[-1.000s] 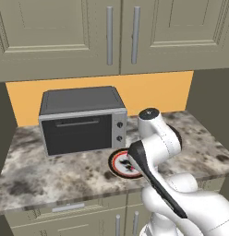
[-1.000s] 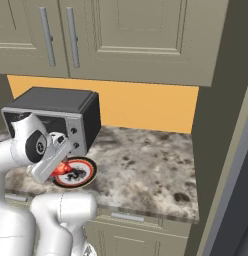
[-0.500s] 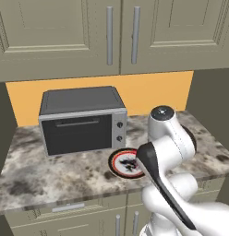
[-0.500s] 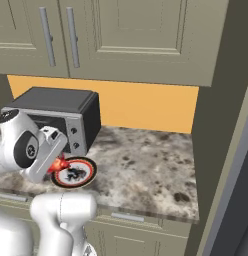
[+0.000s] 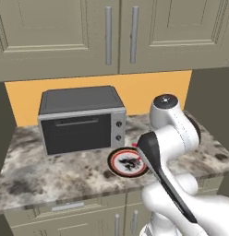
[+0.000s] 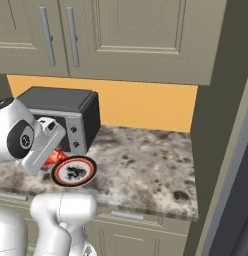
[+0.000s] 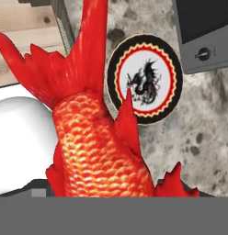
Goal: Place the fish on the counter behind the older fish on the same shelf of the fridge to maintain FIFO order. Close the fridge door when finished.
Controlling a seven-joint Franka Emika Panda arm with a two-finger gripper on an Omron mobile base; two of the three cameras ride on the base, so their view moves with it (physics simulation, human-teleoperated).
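Observation:
The bright red-orange fish (image 7: 95,147) hangs right in front of the hand camera, tail fin up, above the marble counter (image 7: 205,137). My gripper is shut on the fish, and its body hides the fingertips. From the right base view a bit of the fish (image 6: 56,156) shows under my hand, just left of and above a round plate (image 6: 74,171). In the left base view my own arm covers the hand. The fridge shows as a dark grey edge (image 6: 243,205) at the far right. Both the older fish and the shelf are out of view.
A round plate (image 5: 128,162) with a black rim and a dragon picture lies on the counter (image 5: 51,170). Behind it stands a grey toaster oven (image 5: 81,119). Wall cupboards (image 5: 121,32) hang above. A tall olive panel (image 6: 216,100) ends the counter on the right.
My arm's upper joints have swung to the right in the left base view, taking the hand with the fish along. Plate, oven and counter have stayed put.

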